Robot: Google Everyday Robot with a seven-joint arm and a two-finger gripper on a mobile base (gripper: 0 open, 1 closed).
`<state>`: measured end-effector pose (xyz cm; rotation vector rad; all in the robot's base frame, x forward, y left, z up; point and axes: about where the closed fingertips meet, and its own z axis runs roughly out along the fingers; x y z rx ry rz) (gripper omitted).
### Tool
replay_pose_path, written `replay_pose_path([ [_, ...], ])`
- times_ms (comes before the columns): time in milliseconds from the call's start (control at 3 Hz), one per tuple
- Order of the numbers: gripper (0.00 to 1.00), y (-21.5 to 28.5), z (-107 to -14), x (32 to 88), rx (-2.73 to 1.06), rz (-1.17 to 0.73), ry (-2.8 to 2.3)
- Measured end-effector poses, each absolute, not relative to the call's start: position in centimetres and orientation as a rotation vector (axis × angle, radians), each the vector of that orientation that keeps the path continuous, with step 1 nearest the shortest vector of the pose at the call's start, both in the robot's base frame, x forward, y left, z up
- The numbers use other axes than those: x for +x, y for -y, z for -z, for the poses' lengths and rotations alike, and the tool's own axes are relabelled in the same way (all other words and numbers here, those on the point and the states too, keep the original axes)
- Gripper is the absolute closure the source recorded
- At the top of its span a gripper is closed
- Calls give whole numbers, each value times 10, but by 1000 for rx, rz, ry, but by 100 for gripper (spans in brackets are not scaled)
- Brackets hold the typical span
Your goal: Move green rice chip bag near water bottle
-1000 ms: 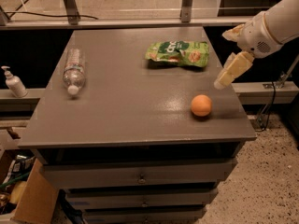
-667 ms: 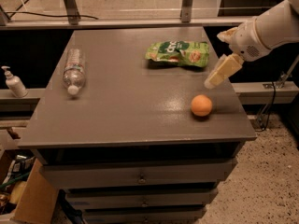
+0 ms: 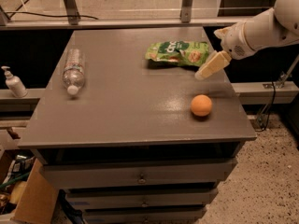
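Note:
The green rice chip bag (image 3: 178,53) lies flat on the grey cabinet top (image 3: 126,111), towards the back right. The water bottle (image 3: 74,72) lies on its side at the left, white cap towards the front. My gripper (image 3: 209,68) comes in from the right on a white arm (image 3: 261,29). Its pale fingers point down and to the left, just right of the bag's right end and slightly above the top. It holds nothing.
An orange ball (image 3: 201,105) sits on the top in front of the gripper. A white pump dispenser (image 3: 13,82) stands on a ledge to the left. Drawers (image 3: 140,176) are below. A cardboard box (image 3: 28,199) sits on the floor at the lower left.
The gripper has moved left and towards the back, from beside the cabinet's right edge to the bag's right end. The bag, bottle and ball have not moved.

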<state>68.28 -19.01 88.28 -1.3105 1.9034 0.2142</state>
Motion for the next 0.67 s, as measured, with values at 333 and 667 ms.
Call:
replay_pose_path([
  [333,0,194,-870,713,-1234,-240,-1929],
  [667,0,189,-860,739,-1175,-273,-1948],
])
